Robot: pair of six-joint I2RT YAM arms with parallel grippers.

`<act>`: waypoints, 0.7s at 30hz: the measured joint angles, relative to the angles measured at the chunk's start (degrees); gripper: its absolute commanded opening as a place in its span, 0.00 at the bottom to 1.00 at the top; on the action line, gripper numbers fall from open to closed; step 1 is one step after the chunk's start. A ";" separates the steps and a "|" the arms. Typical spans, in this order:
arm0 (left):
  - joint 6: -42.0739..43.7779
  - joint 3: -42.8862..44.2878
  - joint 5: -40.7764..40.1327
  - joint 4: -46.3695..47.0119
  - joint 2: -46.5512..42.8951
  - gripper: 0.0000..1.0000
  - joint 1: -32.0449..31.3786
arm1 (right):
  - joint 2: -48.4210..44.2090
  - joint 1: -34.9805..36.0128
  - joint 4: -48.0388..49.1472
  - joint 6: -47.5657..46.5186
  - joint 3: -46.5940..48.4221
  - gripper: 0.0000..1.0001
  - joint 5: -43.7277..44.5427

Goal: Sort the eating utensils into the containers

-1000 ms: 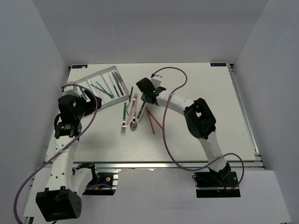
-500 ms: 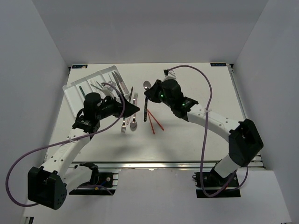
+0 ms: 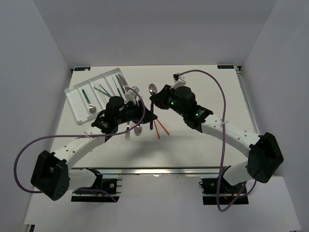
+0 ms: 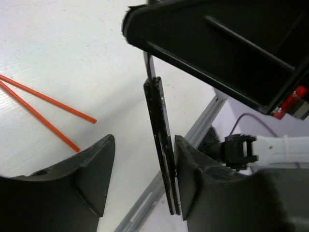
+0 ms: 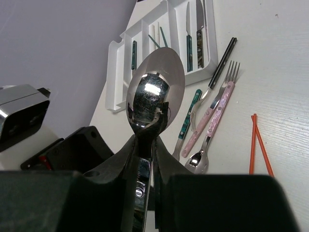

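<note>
Apparent handover of a dark-handled spoon (image 5: 155, 92): the right fingers (image 5: 168, 162) clench its neck, the handle hangs between the released left fingers (image 4: 94, 169), which should next close on it, then carry it to the tray (image 3: 76, 100) left of both

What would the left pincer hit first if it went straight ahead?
Likely the black handle of the spoon held by the right pincer; it stands between the open fingers of the left pincer.
</note>
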 measured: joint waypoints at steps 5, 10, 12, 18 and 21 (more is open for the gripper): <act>-1.86 0.57 -0.13 1.31 -0.02 0.00 -0.28 | -0.79 -0.11 1.20 -0.11 -0.42 0.00 0.15; -2.23 0.76 -0.22 1.99 -0.15 0.00 -0.11 | -1.01 -0.50 2.36 0.13 -0.52 0.89 -0.70; -1.66 1.51 -3.10 0.00 -0.48 0.00 0.28 | -1.03 -1.33 2.08 -0.04 -0.52 0.89 -1.81; -1.46 6.43 -11.17 -11.26 -1.20 0.00 15.61 | -4.11 -12.11 -3.04 -0.17 -2.64 0.89 -2.80; 0.55 12.44 -17.25 -18.64 1.92 0.00 27.04 | -8.28 -16.79 -4.85 -0.72 -6.47 0.89 -2.82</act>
